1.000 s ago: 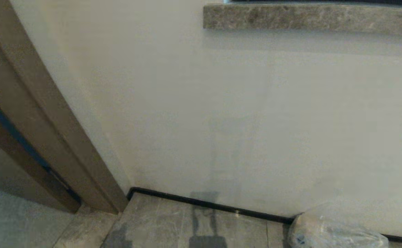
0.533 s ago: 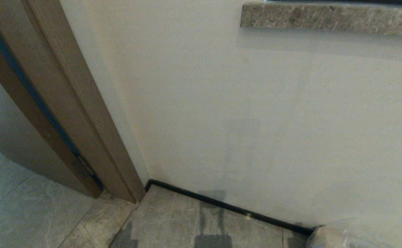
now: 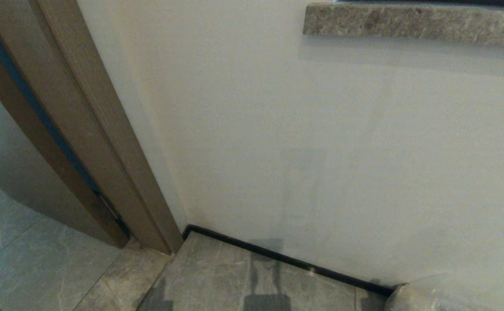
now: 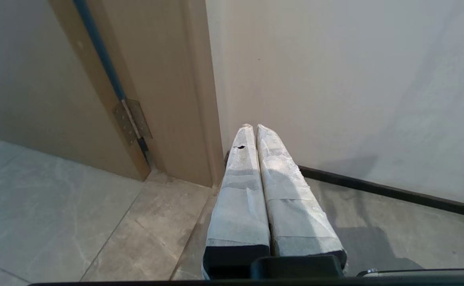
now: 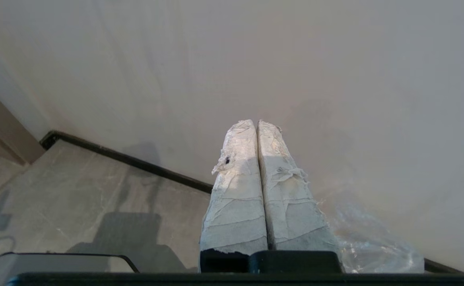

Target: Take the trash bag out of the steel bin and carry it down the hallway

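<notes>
The bag (image 3: pixel 424 298) sits on the floor (image 3: pixel 217 280) against the wall (image 3: pixel 321 151), off at the robot's right side and low, only its crinkled top edging into the head view; the bin is nowhere in sight. The right gripper (image 5: pixel 257 124) is the nearer one, the bag just beside and below its taped fingers (image 5: pixel 235 190), while the left gripper (image 4: pixel 253 128) points at the door frame (image 4: pixel 168 91), well apart from it. Both grippers are pressed closed on nothing, so I'd guess the right arm must open and reach down to its own right.
</notes>
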{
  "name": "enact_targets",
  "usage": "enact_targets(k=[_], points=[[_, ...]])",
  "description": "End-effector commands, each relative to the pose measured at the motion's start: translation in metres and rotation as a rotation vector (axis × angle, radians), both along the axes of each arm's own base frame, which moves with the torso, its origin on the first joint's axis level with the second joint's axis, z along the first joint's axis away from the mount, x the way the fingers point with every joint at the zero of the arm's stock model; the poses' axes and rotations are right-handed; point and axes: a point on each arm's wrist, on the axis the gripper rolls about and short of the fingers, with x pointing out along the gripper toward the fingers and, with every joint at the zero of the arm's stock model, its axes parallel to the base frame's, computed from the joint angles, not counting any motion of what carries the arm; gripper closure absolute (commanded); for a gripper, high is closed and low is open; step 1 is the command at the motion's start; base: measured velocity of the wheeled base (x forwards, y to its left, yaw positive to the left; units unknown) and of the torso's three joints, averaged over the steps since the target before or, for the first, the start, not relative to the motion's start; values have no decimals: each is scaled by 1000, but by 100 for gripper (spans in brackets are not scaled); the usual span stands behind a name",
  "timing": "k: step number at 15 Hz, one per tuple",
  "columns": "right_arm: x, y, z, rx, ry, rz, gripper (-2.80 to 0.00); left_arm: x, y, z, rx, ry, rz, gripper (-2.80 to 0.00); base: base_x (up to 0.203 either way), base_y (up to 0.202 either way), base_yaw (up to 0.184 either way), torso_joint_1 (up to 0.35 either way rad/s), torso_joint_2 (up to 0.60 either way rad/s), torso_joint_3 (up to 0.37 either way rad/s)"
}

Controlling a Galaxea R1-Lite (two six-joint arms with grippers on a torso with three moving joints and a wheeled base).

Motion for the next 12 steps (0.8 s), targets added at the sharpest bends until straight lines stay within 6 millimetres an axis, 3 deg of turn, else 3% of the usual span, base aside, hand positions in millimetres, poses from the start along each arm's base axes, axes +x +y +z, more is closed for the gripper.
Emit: enact_targets(k=[1,3,12], points=[[0,0,0,0,1,0,0,1,0,-3,0,12,0,0,0,0,0,0,0,0],[0,0,0,0,0,0,0,1,0,-3,0,10,0,0,1,-6,51,2,0,0],[0,0,0,-2,0,2,0,1,0,-3,0,12,0,0,4,-6,148,4,2,1]])
